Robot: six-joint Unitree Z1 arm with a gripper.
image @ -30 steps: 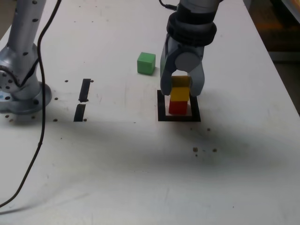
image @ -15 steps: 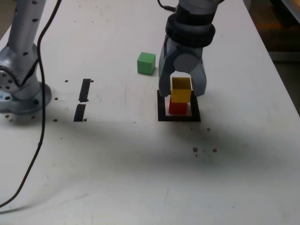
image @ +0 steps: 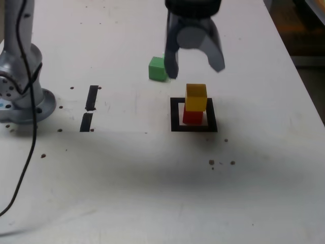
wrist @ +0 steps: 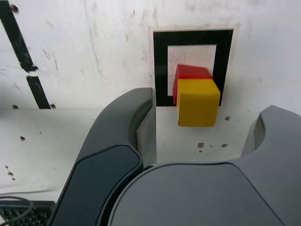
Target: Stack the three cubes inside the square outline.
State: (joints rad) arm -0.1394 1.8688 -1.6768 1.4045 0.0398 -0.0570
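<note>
On the white desk [image: 152,193], nearest the exterior camera, the square outline [image: 193,128] held the red cube [image: 192,117] with the yellow cube [image: 196,97] stacked on it, the yellow one sitting slightly off the red one's edges. Just behind and above, the gripper [image: 195,65] hung with its jaws spread apart, empty and clear of the stack. Farther back, toward the exterior view's left, the green cube [image: 157,68] rested alone on the desk, partly behind one jaw. It looked small, rigid and light, probably smooth-sided; taking it squarely across two opposite flat faces seemed best, since the stack would likely tip at a nudge.
</note>
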